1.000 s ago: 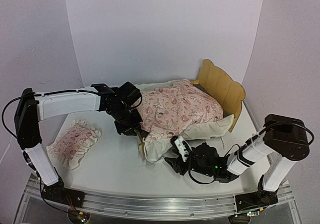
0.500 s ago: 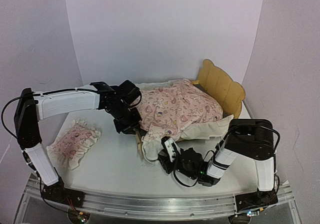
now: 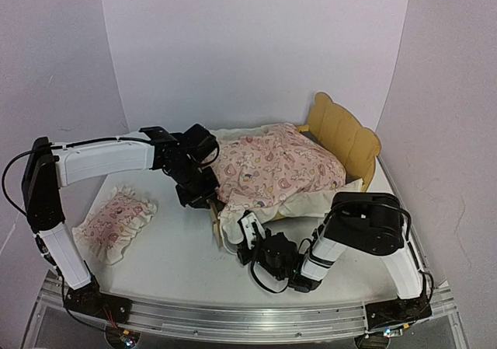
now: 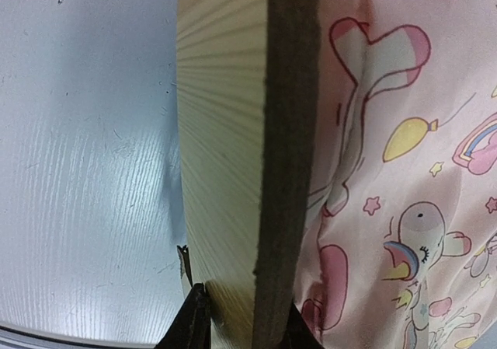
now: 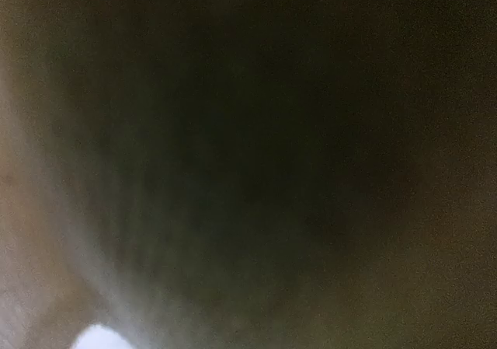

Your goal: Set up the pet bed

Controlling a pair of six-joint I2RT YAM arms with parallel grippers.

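Note:
The pet bed [image 3: 344, 134] stands at the back right, its wavy plywood headboard upright. A pink patterned blanket [image 3: 276, 169] with a white ruffle covers it. My left gripper [image 3: 206, 201] is at the foot end. In the left wrist view it [image 4: 242, 318] is shut on the footboard [image 4: 221, 131], one finger on the pale wood and the other against the blanket [image 4: 404, 170]. My right gripper [image 3: 247, 236] is pressed into the white ruffle at the bed's near foot corner. The right wrist view is dark and blurred, so its jaws do not show.
A small pink ruffled pillow [image 3: 115, 221] lies on the white table [image 3: 175, 252] at the left. The right arm's elbow [image 3: 365, 221] rises close to the bed's near side. White walls close in the back and sides.
The right arm has swung left along the bed's near side, and its gripper has pushed into the blanket's ruffle at the foot corner. The left arm has not moved.

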